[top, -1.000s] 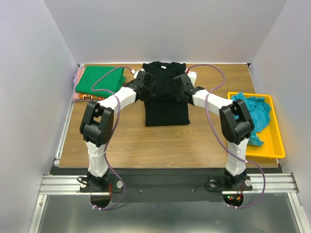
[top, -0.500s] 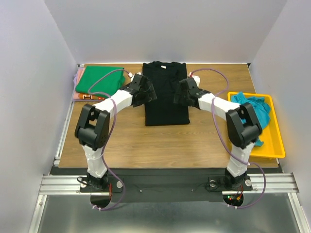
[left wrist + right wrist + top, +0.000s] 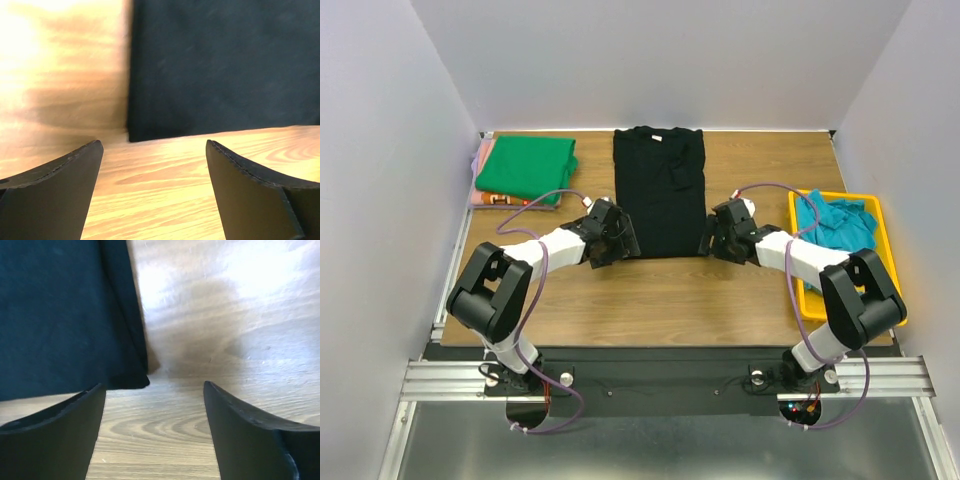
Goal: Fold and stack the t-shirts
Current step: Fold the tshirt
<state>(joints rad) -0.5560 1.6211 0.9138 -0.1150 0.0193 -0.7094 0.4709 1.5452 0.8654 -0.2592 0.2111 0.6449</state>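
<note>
The black t-shirt (image 3: 660,190) lies flat on the wooden table as a long narrow strip, collar at the far end. My left gripper (image 3: 620,243) stands open just in front of its near left corner. The left wrist view shows the black t-shirt (image 3: 225,65) beyond the left gripper (image 3: 154,144), with bare wood between the fingers. My right gripper (image 3: 710,240) stands open at the near right corner. In the right wrist view, the right gripper (image 3: 154,385) holds nothing, and the black t-shirt (image 3: 60,315) lies ahead on the left. A folded green t-shirt (image 3: 525,165) rests on an orange-pink t-shirt (image 3: 485,200) at the far left.
A yellow tray (image 3: 880,310) at the right edge holds a crumpled teal-blue t-shirt (image 3: 835,225). White walls close in the table on three sides. Purple cables loop from both arms.
Both grippers opened and let go of the black shirt. Both arms drew back from its upper part to its near corners. The shirt now lies as a flat strip.
</note>
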